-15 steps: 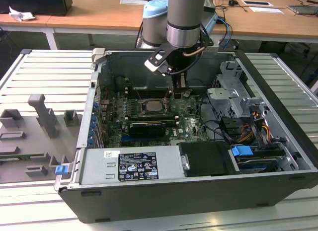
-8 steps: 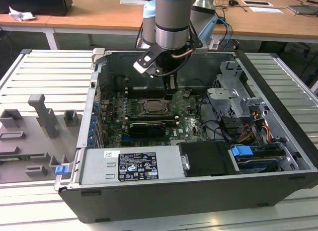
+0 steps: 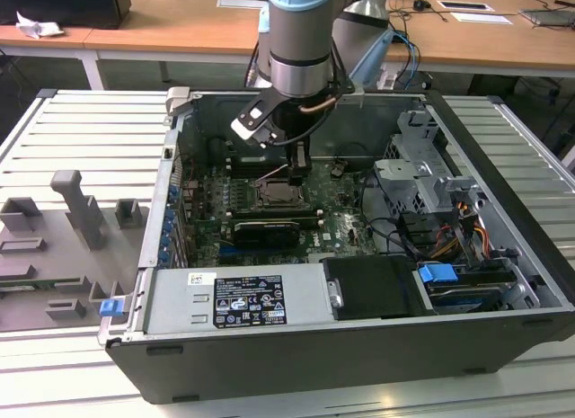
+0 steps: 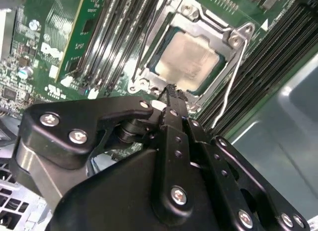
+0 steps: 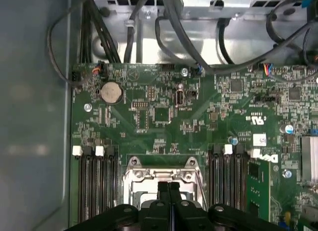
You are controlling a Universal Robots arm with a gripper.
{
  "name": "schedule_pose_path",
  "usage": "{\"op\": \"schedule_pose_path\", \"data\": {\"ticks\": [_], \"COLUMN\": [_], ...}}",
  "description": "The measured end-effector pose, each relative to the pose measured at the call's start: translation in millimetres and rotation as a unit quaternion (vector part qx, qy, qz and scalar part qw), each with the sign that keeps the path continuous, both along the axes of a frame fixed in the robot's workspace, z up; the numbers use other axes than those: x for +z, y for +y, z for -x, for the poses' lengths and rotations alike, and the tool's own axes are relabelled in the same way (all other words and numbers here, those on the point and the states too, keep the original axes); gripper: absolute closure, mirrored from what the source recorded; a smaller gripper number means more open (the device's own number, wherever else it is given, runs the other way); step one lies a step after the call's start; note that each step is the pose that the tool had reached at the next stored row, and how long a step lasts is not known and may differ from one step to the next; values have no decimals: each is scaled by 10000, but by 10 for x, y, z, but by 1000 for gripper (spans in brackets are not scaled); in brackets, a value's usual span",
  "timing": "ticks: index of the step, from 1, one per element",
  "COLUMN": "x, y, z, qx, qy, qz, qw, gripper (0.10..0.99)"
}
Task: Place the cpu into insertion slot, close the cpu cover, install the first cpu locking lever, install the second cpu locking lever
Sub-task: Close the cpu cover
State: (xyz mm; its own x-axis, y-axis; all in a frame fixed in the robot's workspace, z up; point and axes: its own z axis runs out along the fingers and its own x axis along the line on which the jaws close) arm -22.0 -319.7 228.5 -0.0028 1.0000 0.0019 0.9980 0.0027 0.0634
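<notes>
- An open computer case (image 3: 296, 373) is carried by a slatted desk (image 3: 90, 130), and its motherboard (image 5: 164, 116) is exposed around the insertion slot (image 4: 140, 82).
- The cpu (image 4: 191, 57) is seated flat inside the insertion slot. Its pale metal face is seen through the window of the cpu cover (image 4: 204, 28), which appears to be lowered over it.
- The end effector (image 4: 171, 91) is held just above one edge of the insertion slot. Its fingers are pressed together and nothing is pinched.
- A thin wire locking lever (image 4: 233, 72) is seen along one side of the insertion slot, between it and a bank of memory slots (image 4: 278, 42).
- Placing and covering are judged done, and the lever work is judged to be in hand. This lever is raised, not latched.
- A push on that lever would call for fine aim, since the wire is thin and crowded by the memory slots.
</notes>
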Motion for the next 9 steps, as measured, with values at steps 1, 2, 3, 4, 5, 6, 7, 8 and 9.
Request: {"op": "schedule_pose_path", "data": {"ticks": [1,2,3,4,5,6,7,8,9], "x": [-1,-2,-2,-2,-2,-2,-2,-2,-2], "y": [1,1,1,1,1,2,1,2,2], "z": [32,65,90,110,132,154,163,168,176], "qx": [1,1,0,1,1,1,1,1,1], "qy": [0,0,0,0,0,0,0,0,0], "qz": [0,-1,0,0,0,0,0,0,0], "qw": [10000,10000,10000,10000,10000,10000,10000,10000,10000], "gripper": [980,980,980,980,980,980,980,980,980]}}
